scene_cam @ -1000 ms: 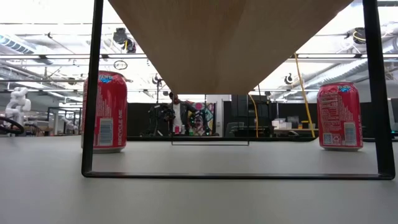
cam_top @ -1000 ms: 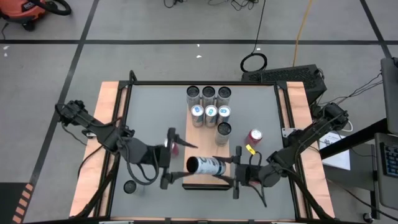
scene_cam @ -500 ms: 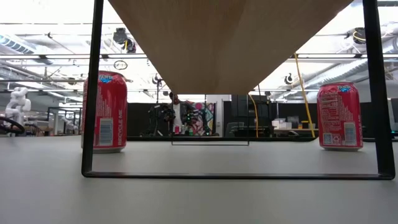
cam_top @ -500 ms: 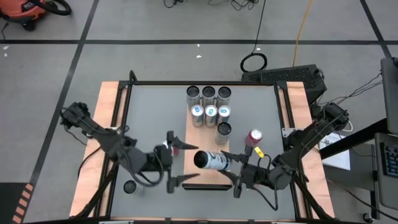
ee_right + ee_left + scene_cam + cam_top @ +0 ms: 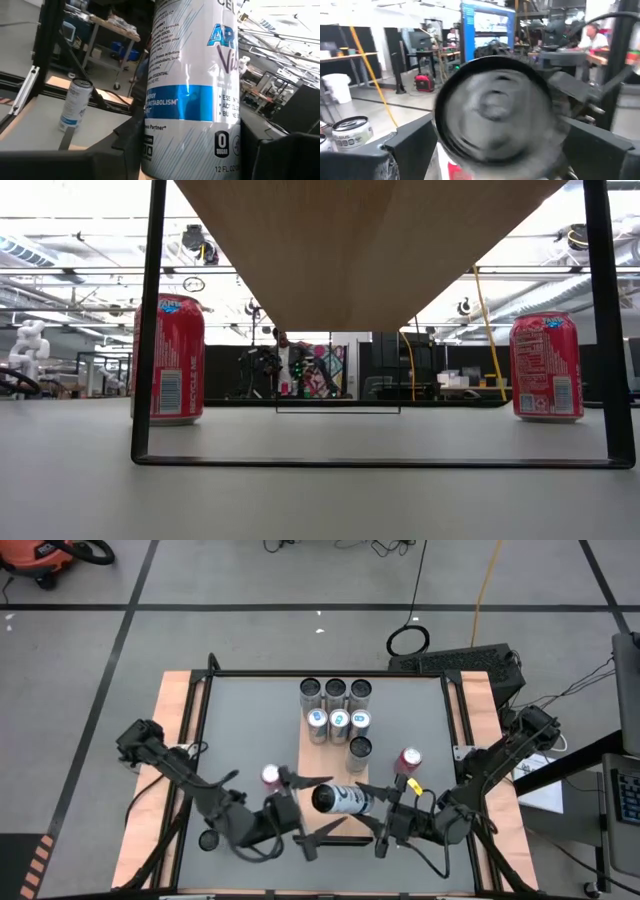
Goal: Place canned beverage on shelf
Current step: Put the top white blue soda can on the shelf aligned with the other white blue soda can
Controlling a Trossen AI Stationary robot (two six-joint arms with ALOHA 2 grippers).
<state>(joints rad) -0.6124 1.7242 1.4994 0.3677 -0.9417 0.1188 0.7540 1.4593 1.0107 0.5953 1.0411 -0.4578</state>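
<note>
Since a second ago the left gripper [image 5: 308, 815] has slid toward the white can [image 5: 338, 800], its fingers spread wide beside the can's end. The can now lies on its side above the shelf [image 5: 322, 748], pinched only by the right gripper [image 5: 372, 810] just to its right. The right wrist view alone shows the can's blue-and-white label [image 5: 192, 90]; the low view shows neither gripper, only the shelf's underside [image 5: 365, 250] and two red cans [image 5: 168, 360] on the table.
</note>
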